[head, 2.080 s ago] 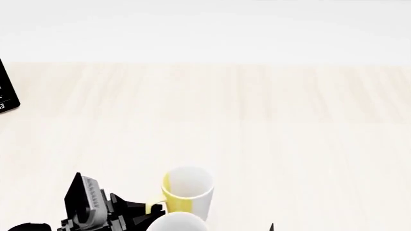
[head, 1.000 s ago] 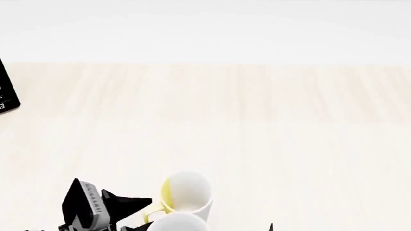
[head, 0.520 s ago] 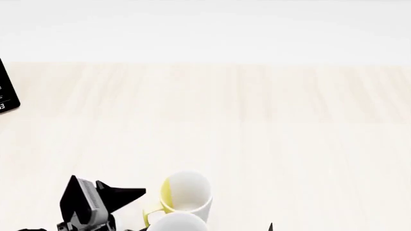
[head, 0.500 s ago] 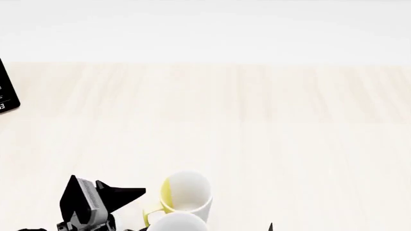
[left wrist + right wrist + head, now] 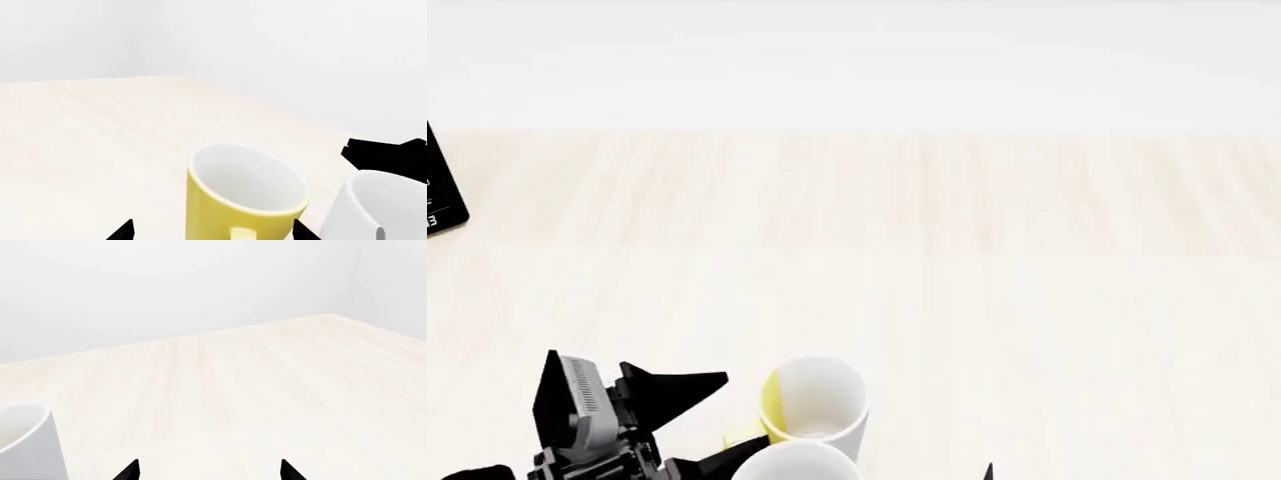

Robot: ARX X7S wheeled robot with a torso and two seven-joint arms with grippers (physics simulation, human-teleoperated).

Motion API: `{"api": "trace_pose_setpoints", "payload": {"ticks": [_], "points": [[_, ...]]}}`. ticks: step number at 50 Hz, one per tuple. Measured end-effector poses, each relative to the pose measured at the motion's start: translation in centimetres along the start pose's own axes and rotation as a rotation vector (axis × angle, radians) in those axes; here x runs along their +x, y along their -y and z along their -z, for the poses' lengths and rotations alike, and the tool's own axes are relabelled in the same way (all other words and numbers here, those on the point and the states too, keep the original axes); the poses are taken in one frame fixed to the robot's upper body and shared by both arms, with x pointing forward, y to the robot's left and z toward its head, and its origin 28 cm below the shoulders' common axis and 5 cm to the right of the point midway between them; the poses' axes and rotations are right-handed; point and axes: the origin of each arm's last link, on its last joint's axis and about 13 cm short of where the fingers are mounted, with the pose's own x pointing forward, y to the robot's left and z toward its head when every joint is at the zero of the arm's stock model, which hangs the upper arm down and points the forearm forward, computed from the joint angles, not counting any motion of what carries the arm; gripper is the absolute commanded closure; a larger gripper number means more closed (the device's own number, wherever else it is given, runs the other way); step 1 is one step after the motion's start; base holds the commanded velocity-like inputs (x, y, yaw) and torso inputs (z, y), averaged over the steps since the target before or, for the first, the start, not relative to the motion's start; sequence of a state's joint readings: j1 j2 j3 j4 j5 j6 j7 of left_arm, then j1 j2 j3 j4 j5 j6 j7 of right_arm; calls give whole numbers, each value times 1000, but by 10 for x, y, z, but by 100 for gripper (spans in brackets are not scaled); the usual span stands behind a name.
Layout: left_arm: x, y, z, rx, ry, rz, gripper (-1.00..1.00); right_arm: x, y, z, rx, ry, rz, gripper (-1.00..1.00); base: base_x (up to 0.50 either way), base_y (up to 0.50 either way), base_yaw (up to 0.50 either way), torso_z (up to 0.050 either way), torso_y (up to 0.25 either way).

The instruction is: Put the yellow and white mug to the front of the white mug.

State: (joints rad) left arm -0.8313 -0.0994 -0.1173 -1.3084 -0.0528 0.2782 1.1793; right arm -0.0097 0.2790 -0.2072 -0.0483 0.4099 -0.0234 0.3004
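Note:
The yellow and white mug (image 5: pixel 811 400) stands upright on the pale wooden table, directly behind the white mug (image 5: pixel 794 462), whose rim shows at the bottom edge of the head view. My left gripper (image 5: pixel 710 425) is open beside the small mug's yellow handle (image 5: pixel 743 437). In the left wrist view the yellow and white mug (image 5: pixel 243 197) fills the space ahead of my left gripper (image 5: pixel 212 232), with its fingertips (image 5: pixel 123 231) spread wide, clear of it, and the white mug (image 5: pixel 380 210) is beside it. My right gripper (image 5: pixel 208 471) is open and empty, with the white mug (image 5: pixel 23 442) off to one side.
A black object (image 5: pixel 441 190) lies at the table's far left edge. The wooden table (image 5: pixel 961 250) stretches back to a white wall. Only a black tip of the right gripper (image 5: pixel 989 471) shows in the head view. A black part (image 5: pixel 387 152) shows behind the white mug.
My left gripper has let go of the yellow and white mug's handle, opened wide and drawn back to the left. The mug has settled slightly lower and stands still.

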Motion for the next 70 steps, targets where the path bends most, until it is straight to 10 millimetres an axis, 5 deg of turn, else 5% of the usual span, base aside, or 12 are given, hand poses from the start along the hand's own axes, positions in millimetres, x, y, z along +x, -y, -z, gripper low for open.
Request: {"api": "trace_pose_setpoints", "payload": {"ticks": [37,54,70], "points": [[-7,2,-25,-81,359,60,-100,-1,0,-1,4,9,3,-100,0,0,0,0,0],[-25,32,-37,117,593,-344,-100,-2,3,-3,12,31,32,-100,0,0,0,0,0],[-58,83,-42,173,805,-718,-100,-14,16,-22,-14,191,190,-100,0,0,0,0,0]]}}
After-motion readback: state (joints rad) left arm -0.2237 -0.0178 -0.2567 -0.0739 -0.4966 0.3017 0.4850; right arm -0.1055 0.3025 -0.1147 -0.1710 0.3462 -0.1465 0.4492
